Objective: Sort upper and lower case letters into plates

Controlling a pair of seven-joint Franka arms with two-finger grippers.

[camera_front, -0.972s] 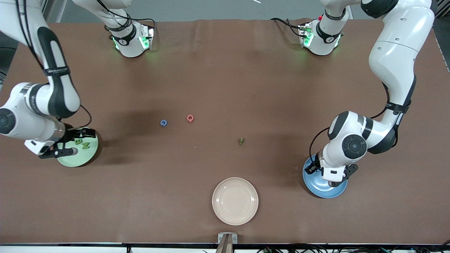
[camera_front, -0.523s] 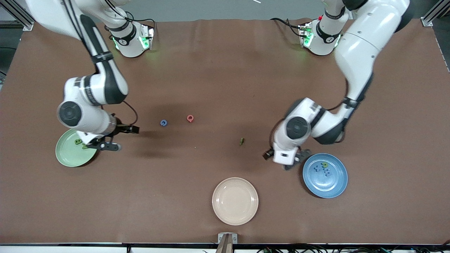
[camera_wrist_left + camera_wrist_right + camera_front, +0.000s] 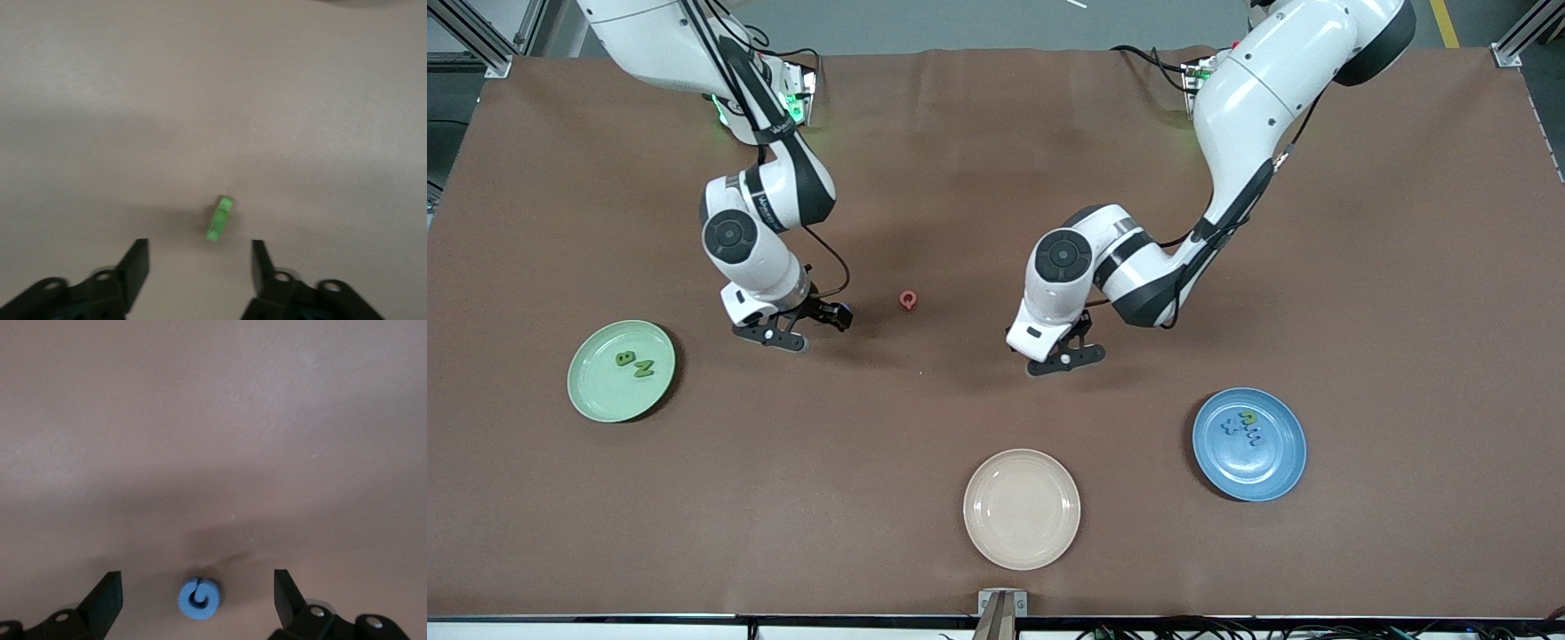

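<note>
Loose letters: blue letter lying between the right gripper's wide-spread fingers; green letter between the left gripper's parted fingers. Both arms are arriving from green plate and blue plate (drops done). Red letter is waiting between them.

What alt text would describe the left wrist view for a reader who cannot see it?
The left end effector hangs over the brown table with its two black fingers apart, and a small green letter lies on the table just ahead of the gap between them. Nothing is held.
</note>
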